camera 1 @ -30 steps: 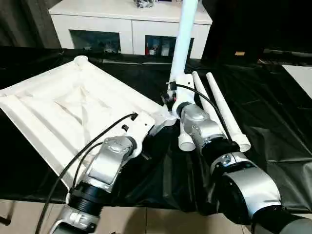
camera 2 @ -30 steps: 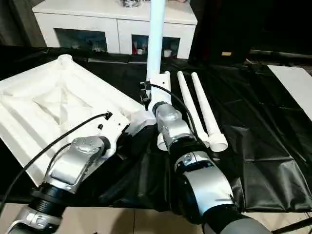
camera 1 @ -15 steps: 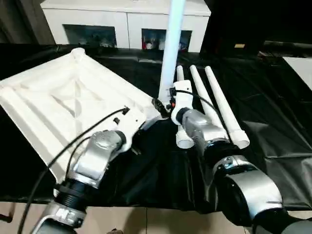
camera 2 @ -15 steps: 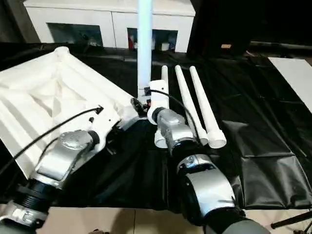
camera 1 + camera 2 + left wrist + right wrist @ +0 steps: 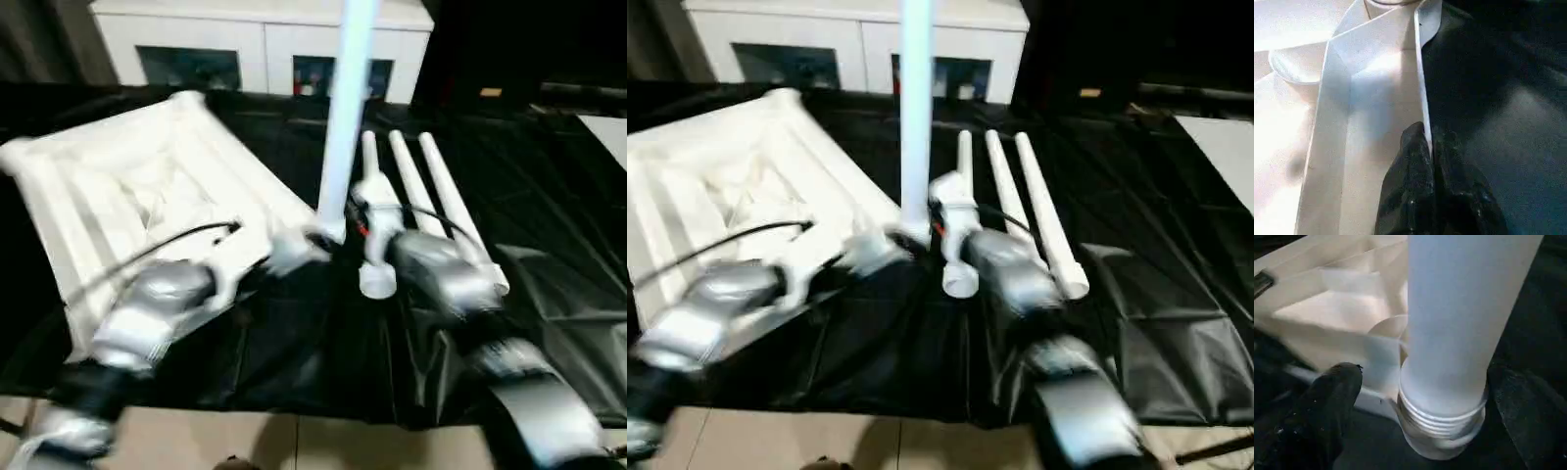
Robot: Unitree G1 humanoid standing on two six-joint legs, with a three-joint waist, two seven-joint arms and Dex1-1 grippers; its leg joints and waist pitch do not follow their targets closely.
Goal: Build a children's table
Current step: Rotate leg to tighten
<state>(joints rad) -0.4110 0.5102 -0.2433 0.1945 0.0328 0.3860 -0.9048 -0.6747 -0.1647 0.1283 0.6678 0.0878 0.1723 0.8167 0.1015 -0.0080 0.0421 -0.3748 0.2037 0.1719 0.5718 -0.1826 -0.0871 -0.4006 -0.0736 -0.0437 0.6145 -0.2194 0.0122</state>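
My left claw [image 5: 1430, 147] is pinched tight on the thin outer rim of the white plastic rectangular tabletop [image 5: 127, 186], one black finger [image 5: 1410, 171] on the inside face, the other on the outside against the black plastic sheet [image 5: 549, 196] that covers the work surface. My right claw [image 5: 1420, 401] stands wide open, its two black fingertips [image 5: 1327, 396] spread to either side of the upright white tapered tube leg [image 5: 345, 108] and no longer touching it; a second ago this claw was closed around that leg near its base, and half a second ago it was only part open.

The leg stands by itself, its threaded foot seated at the round corner socket [image 5: 1386, 328] of the tabletop, directly between my right fingers and just ahead of them. The tabletop lies ribbed side up, stretching away to my left from the corner I grip. Compared with a second ago my left forearm [image 5: 147, 313] has swung outward, and my right forearm [image 5: 451, 284] has drawn back from the leg.

Just to the right of the standing leg three more white tube legs [image 5: 431, 206] lie side by side on the sheet. Beyond, a white glass-doored cabinet [image 5: 255, 49] stands against the far side.
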